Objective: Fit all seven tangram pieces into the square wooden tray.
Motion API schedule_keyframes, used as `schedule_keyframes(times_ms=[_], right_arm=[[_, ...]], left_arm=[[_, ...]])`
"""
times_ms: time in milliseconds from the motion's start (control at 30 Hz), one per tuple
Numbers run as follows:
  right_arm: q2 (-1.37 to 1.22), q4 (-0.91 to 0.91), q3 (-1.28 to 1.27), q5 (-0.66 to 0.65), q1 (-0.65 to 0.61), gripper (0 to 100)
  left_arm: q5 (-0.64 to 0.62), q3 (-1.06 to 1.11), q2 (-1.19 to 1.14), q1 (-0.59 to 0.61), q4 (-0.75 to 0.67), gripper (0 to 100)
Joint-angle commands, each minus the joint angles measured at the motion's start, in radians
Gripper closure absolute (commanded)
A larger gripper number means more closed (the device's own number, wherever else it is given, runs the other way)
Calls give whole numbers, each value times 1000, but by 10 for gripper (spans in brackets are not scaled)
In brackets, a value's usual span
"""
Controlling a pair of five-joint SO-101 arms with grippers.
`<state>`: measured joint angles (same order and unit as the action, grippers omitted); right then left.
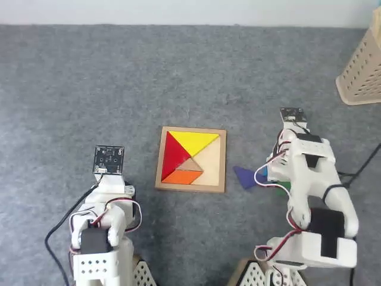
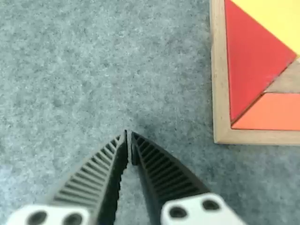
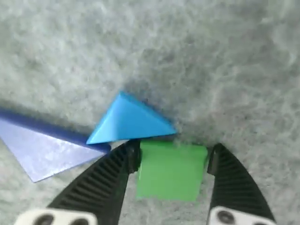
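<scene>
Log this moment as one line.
tray: red triangle, yellow triangle, orange piece in | right tool: open around green square | left tool: shut

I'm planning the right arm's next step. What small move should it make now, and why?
Probably close the right pincer on the green square. Its jaws stand open on either side of that square, which lies on the carpet beside the light blue triangle, and the tray has bare wood on the side nearest this arm.
</scene>
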<state>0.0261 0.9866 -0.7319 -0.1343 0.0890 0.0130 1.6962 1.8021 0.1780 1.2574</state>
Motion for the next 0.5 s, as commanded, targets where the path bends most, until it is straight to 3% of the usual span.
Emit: schedule_keyframes(times_ms=[0,233,467], right_arm=[[5,-19,34,5,13,779],[33,-4,32,5,13,974],[137,48,44,-35,4,982]], left_arm=[[-9,-12,17,2,5,988],[-9,-12,17,2,5,988],[-9,-12,17,2,5,988]])
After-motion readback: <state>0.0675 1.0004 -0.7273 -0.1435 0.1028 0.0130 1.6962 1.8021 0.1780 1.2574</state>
